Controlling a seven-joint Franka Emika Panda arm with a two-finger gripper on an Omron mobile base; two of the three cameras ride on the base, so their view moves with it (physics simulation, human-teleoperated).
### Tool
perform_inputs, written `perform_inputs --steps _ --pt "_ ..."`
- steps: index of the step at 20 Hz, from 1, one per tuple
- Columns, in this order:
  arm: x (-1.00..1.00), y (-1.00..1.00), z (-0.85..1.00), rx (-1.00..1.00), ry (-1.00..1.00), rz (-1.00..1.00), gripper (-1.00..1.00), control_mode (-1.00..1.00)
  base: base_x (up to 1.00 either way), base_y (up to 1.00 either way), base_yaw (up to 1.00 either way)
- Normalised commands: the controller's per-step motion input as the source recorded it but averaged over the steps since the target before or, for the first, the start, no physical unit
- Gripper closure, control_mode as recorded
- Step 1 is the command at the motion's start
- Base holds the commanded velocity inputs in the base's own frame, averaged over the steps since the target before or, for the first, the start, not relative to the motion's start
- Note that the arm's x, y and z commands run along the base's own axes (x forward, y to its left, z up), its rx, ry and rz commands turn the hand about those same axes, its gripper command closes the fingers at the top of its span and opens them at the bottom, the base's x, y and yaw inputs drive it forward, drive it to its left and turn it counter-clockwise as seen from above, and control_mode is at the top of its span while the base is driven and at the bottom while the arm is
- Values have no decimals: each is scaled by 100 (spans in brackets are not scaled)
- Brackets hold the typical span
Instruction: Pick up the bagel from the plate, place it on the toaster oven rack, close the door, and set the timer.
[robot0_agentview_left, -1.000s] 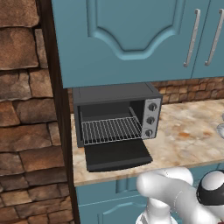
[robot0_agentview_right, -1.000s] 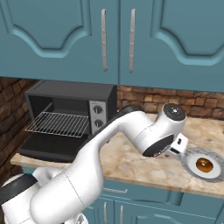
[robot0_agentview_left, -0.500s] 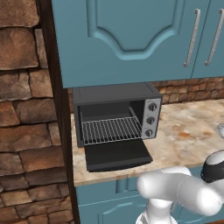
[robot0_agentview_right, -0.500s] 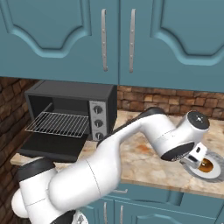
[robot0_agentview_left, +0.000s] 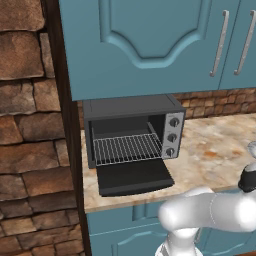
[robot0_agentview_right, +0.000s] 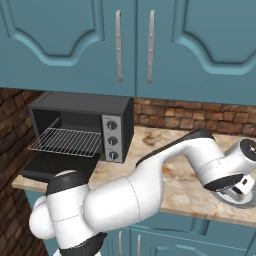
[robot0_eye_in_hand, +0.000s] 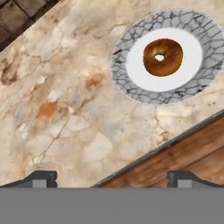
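Note:
The golden-brown bagel (robot0_eye_in_hand: 162, 57) lies in the middle of the plate (robot0_eye_in_hand: 121, 76), a round dish with a cracked grey rim, at the upper right of the hand view. My gripper (robot0_eye_in_hand: 113, 179) hovers above the marble counter short of the plate, open, its fingertips (robot0_eye_in_hand: 42, 178) far apart and nothing between them. In the right base view my hand (robot0_agentview_right: 242, 185) hangs over the plate's rim (robot0_agentview_right: 231, 198) and hides the bagel. The black toaster oven stands open: the door (robot0_agentview_left: 134, 177) folded down, the rack (robot0_agentview_left: 127, 148) bare inside. The timer (robot0_agentview_left: 170, 152) is the lowest knob.
Teal upper cabinets (robot0_agentview_left: 150, 40) hang close over the oven (robot0_agentview_right: 80, 107). A stone wall (robot0_agentview_left: 30, 125) stands to the oven's left. The marble counter (robot0_agentview_left: 215, 150) runs between oven and plate. Its front edge and a wooden floor (robot0_eye_in_hand: 183, 153) lie under the gripper.
The arm has swung right along the counter. The hand now sits over the plate and hides the bagel in the right base view. The jaws stayed open.

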Motion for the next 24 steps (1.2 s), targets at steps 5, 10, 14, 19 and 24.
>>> perform_inputs --steps 5,10,14,19,24 --pt "29 -34 -8 11 0 -8 -100 -100 0 0 0" --pt "29 -35 -20 11 0 -11 -100 -100 0 0 0" --pt "21 -33 -32 13 0 -12 -100 -100 0 0 0" --pt "23 -17 -24 11 0 -11 -100 -100 0 0 0" --pt "29 -4 -20 7 0 -10 -100 -100 0 0 0"
